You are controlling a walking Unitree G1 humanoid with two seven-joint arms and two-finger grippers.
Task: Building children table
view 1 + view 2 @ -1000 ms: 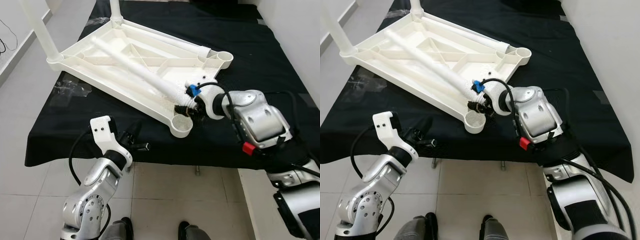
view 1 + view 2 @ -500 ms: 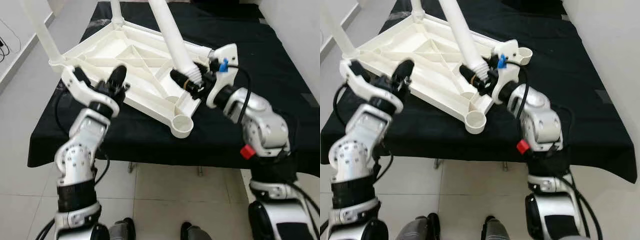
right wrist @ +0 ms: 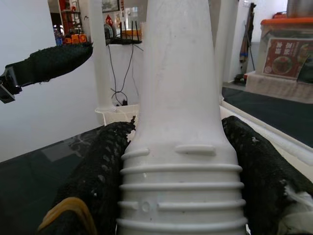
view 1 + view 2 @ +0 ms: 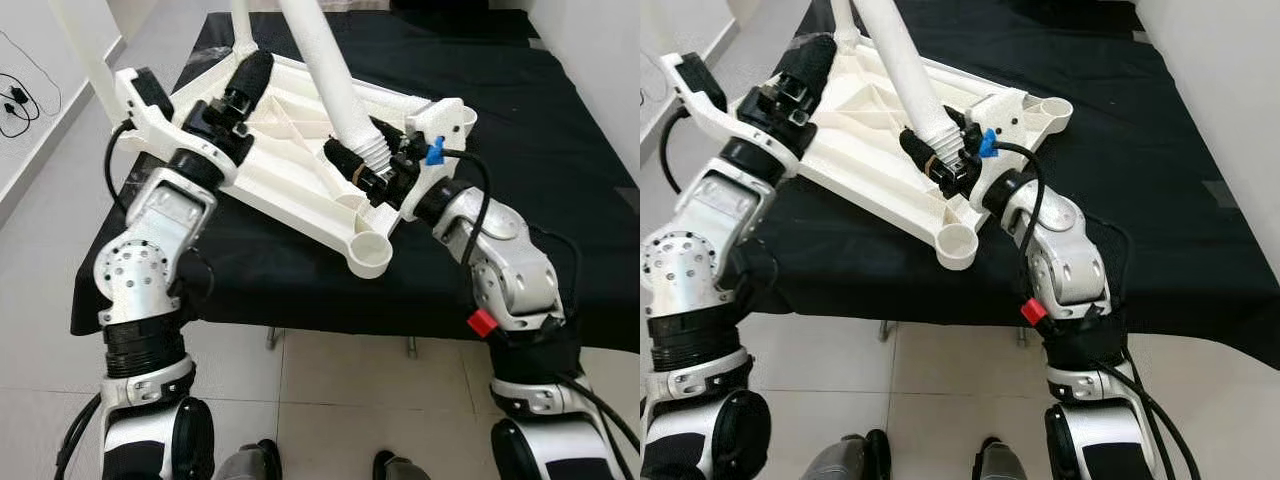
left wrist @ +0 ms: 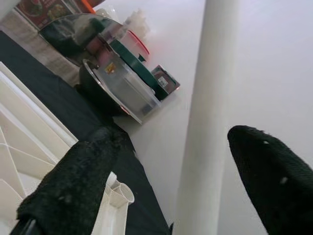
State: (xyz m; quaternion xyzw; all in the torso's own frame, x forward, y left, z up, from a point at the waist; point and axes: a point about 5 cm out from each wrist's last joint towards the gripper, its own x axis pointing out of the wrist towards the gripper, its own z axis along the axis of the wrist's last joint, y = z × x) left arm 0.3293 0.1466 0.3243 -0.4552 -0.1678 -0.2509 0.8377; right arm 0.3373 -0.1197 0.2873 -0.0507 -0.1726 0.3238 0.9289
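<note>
A white plastic tabletop (image 4: 300, 212) lies upside down on a black-covered surface. Two white legs (image 4: 85, 50) stand in its far corners. My right gripper (image 4: 365, 165) is shut on the ribbed threaded end of a third white leg (image 4: 325, 70), holding it at a steep slant above the tabletop's underside. The near corner socket (image 4: 366, 256) sits just below and in front of it. In the right wrist view the leg (image 3: 180, 98) fills the space between both black fingers (image 3: 98, 166). My left gripper (image 4: 245, 85) hovers open over the tabletop's left part, with the leg (image 5: 205, 122) beyond its spread fingers (image 5: 73, 181).
The black cloth surface (image 4: 560, 150) extends to the right and back, its front edge close to my body. Tiled floor lies below, with a cable (image 4: 20, 100) against the wall at the left. Another open socket (image 4: 450, 115) marks the tabletop's far right corner.
My right gripper lifted the leg from lying on the tabletop to a steep slant. My left arm rose from below the front edge to above the tabletop, beside the leg.
</note>
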